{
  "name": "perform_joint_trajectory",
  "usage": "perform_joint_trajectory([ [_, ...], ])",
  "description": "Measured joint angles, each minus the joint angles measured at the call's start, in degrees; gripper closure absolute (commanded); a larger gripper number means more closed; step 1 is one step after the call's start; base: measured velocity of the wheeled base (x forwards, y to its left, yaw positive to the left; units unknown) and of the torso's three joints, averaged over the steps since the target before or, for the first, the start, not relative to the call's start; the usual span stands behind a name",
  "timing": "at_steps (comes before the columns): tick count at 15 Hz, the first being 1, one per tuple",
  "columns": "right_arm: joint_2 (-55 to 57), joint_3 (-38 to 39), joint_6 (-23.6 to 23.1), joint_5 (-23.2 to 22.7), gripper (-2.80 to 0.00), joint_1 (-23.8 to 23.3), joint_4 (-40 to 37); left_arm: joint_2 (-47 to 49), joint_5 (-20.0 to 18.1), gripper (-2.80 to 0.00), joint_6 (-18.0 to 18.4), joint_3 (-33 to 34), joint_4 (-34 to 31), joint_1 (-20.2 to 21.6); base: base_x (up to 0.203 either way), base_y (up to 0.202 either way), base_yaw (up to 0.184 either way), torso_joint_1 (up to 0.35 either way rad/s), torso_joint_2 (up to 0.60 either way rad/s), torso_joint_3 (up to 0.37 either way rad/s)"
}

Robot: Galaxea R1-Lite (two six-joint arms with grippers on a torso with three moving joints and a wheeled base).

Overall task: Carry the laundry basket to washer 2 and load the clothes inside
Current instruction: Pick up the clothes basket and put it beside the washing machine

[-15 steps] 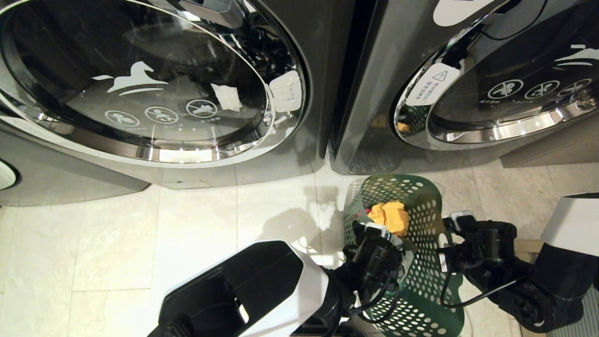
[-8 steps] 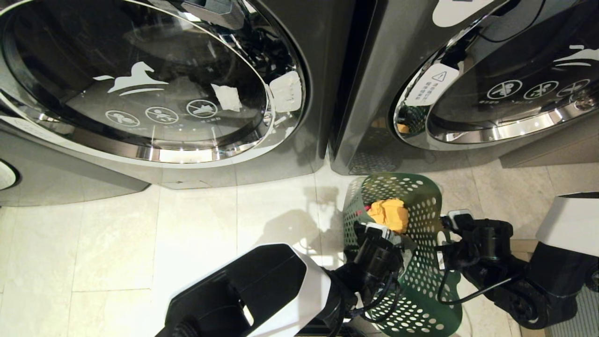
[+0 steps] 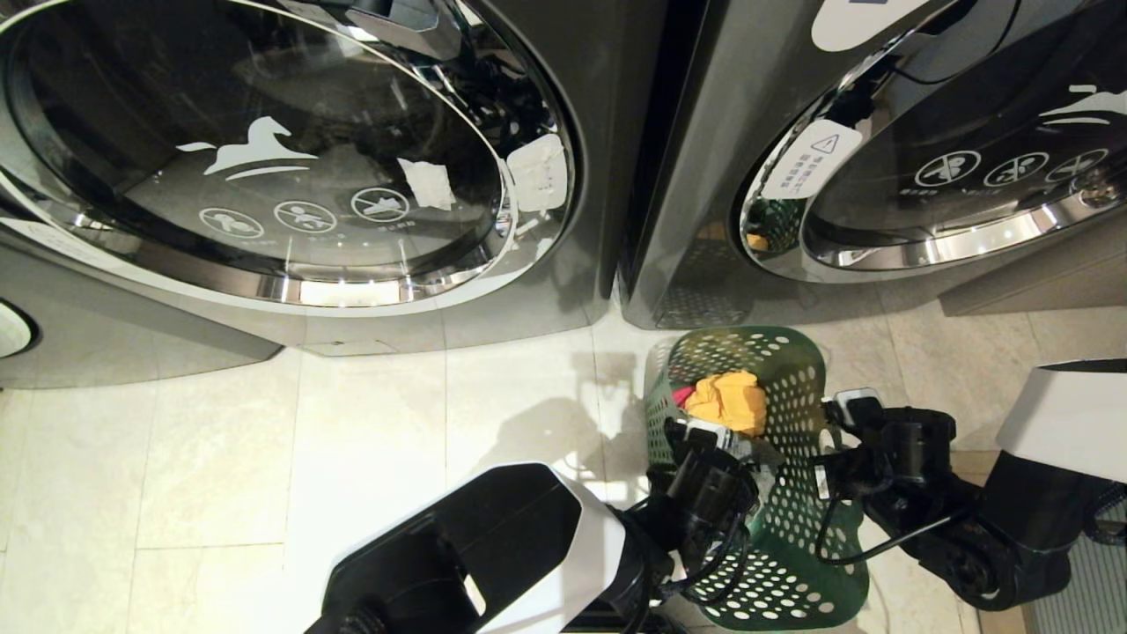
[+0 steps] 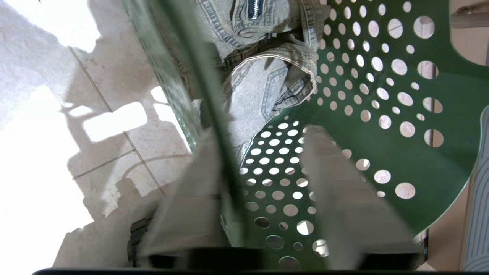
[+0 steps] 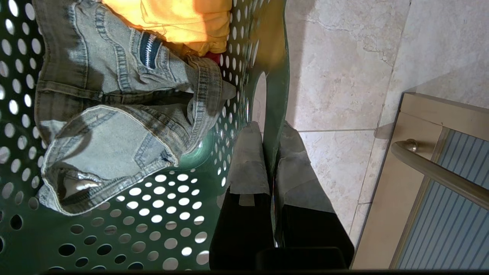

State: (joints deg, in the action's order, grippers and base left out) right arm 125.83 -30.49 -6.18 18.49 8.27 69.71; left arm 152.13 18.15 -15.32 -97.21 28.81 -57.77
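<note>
Two grippers flank the laundry basket [image 3: 775,458] on the tiled floor [image 3: 264,458], just in front of the gap between two dark front-load washers. The right-hand machine [image 3: 880,158], its chrome-rimmed door closed, appears to be washer 2, though no numeral can be read here; the left-hand machine [image 3: 290,158] is closed too. The left gripper [image 4: 267,198] straddles the basket's left rim with its fingers spread, one outside the wall and one inside, no longer pinching it. The right gripper [image 5: 273,160] is pressed together on the right rim beside the cut-out handle. Inside lie the clothes: grey jeans [image 5: 126,114], a yellow-orange cloth [image 3: 729,401] on top towards the far end, and a sliver of red cloth [image 5: 214,57] beneath it.

The carrying step looks all but finished, with the basket set down near the washers and the release under way. Next, the right gripper would need to let go too, then both grippers close on the rim again.
</note>
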Motion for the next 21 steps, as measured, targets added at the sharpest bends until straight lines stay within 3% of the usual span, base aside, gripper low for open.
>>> perform_joint_trajectory([
  [4, -0.01, 1.17, -0.89, 0.16, 0.0, -0.02, -0.02, -0.73, 2.72, -2.8, 0.03, 0.38, -0.19, 0.13, 0.0, 0.0, 0.0, 0.0, 0.0, 0.0],
  [11, -0.22, 3.69, -0.89, 0.2, 0.0, 0.02, -0.2, -4.02, 3.48, -2.8, -0.02, 2.08, -0.48, -0.02, 0.0, 0.0, 0.0, 0.0, 0.0, 0.0],
  [12, -0.28, 3.9, -0.93, 0.24, -2.8, 0.02, -0.22, -4.14, 3.49, -2.8, -0.02, 2.15, -0.45, -0.08, 0.0, 0.0, 0.0, 0.0, 0.0, 0.0],
  [21, 0.88, 5.67, -1.06, 2.64, -2.8, -0.04, 3.39, -5.7, 4.3, -2.8, -0.02, 3.83, -0.43, -0.16, 0.0, 0.0, 0.0, 0.0, 0.0, 0.0],
])
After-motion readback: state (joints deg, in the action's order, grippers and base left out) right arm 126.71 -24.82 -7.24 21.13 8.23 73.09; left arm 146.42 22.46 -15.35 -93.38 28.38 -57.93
